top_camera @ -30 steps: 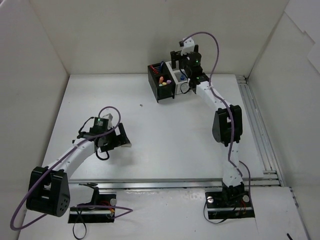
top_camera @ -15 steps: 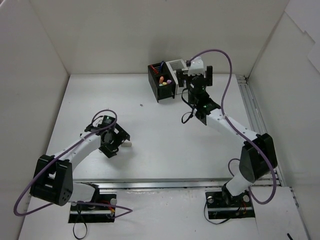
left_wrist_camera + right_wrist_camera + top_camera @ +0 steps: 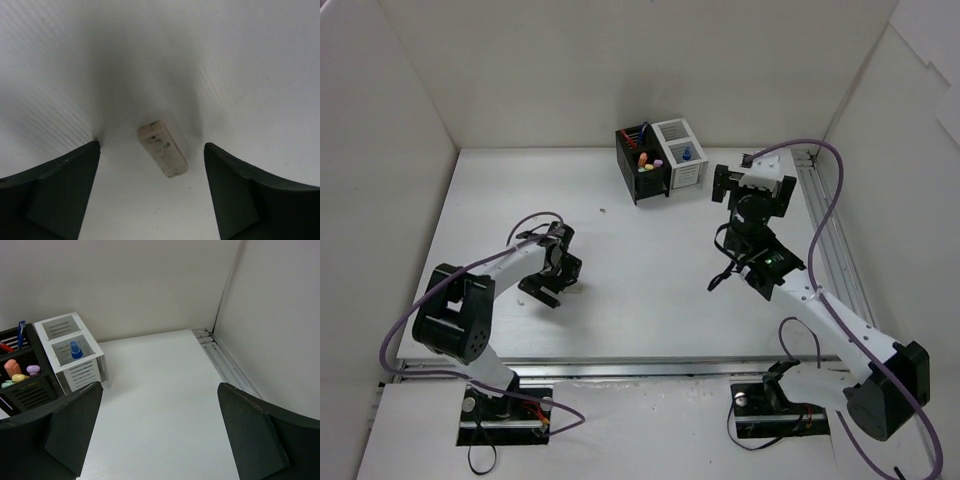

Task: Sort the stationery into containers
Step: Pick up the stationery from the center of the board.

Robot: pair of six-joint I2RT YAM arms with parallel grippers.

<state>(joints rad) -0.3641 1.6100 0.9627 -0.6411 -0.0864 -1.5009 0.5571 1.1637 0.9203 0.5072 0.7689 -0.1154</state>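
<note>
Left pincer (image 3: pixel 151 146) released, straddling tan eraser (image 3: pixel 162 148) on surface (image 3: pixel 250 60), eraser untouched. Right pincer (image 3: pixel 160 385) released, empty; containers (image 3: pixel 75 360) ahead, to its left.

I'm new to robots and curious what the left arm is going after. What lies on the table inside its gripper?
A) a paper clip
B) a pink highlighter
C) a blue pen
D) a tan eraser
D: the left wrist view shows a speckled tan eraser lying on the table, framed by the open left gripper, which isn't touching it.
</note>
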